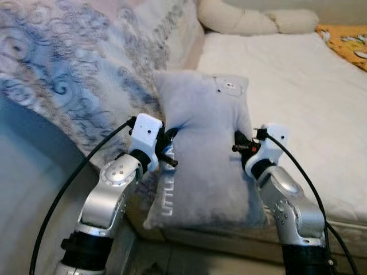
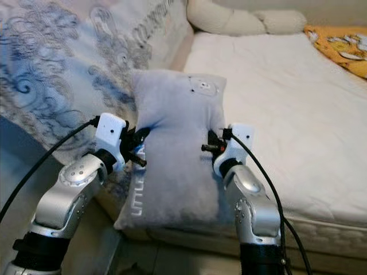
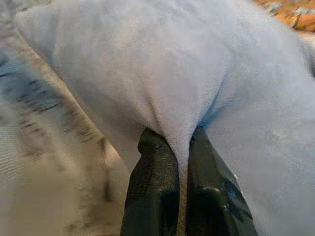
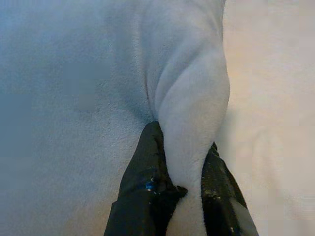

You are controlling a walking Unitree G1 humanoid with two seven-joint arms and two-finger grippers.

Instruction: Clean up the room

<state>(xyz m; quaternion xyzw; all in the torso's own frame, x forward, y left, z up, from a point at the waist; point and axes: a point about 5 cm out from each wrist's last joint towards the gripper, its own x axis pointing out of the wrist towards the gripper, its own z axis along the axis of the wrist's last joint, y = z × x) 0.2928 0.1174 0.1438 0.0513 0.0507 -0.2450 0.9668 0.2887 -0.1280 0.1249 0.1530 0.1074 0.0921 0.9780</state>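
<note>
1. You've got a grey pillow (image 1: pixel 203 143) held by both arms, one at each long side. Its lower end sits at the near edge of the bed (image 1: pixel 298 97), and the rest is held up between your grippers.
2. Left gripper (image 3: pixel 181 147): fingers clamped on a pinched fold of the pillow's left edge. In the left wrist view the two black fingers (image 3: pixel 152 182) squeeze the fabric between them.
3. Right gripper (image 4: pixel 182 157): same on the right edge. A thick ridge of fabric is bunched between its fingers (image 4: pixel 142 187), so it's closed on the pillow.
4. The pillow has white lettering along its lower left side and a small pale bear-like patch (image 1: pixel 228 87) near the top right corner. The lettering is only partly readable.
5. To the left of the pillow, a blue-and-cream patterned blanket (image 1: pixel 74 69) drapes over the bed's left side, touching the pillow's left edge.
6. At the far end of the bed lies a long cream bolster (image 1: pixel 252 20).
7. An orange patterned cloth (image 1: pixel 347 43) lies at the far right corner, well apart from the pillow.
</note>
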